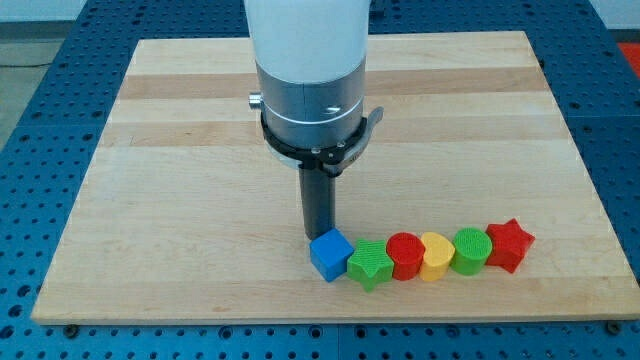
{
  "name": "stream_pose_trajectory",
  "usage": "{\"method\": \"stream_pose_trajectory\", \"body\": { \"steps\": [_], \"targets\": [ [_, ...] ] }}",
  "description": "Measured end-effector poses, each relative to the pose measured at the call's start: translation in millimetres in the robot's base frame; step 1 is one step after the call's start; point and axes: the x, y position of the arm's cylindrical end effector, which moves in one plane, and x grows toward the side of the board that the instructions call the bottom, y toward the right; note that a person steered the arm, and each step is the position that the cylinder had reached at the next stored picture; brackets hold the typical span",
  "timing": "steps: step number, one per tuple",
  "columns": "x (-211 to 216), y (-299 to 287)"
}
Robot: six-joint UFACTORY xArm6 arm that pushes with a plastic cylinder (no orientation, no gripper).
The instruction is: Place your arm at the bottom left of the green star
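A pale wooden board [200, 150] lies on a blue perforated table [30, 150] and fills most of the frame. From the top centre a white and silver arm housing [308, 70] comes down and narrows into a dark rod; there is no gripper here to be open or closed, only the rod. My tip [318, 238] rests on the board in the lower centre of the frame, just above the blue cube [331, 255], and it looks to be touching or nearly touching that cube's upper edge, though the cube hides the very end, so I cannot tell for sure. Six blocks form a gently curved row in the lower right of the frame, each touching or just beside its neighbour. From the view's left to right they are the blue cube, the green star [370, 264], a red cylinder [406, 255], a yellow block [436, 256] that seems heart-shaped, a green cylinder [470, 249], and a red star [510, 244]. The green star sits just right of and slightly below the blue cube, so my tip stands to the star's upper left, with the cube between them. No brand, label or writing can be read anywhere on the arm, blocks or board.
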Motion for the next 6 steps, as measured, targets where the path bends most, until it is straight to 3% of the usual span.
{"method": "stream_pose_trajectory", "body": {
  "steps": [3,4,5,6],
  "targets": [
    [14.6,-2.4],
    [17.8,-31.1],
    [44.8,-60.8],
    [75.4,-53.7]
  ]
}}
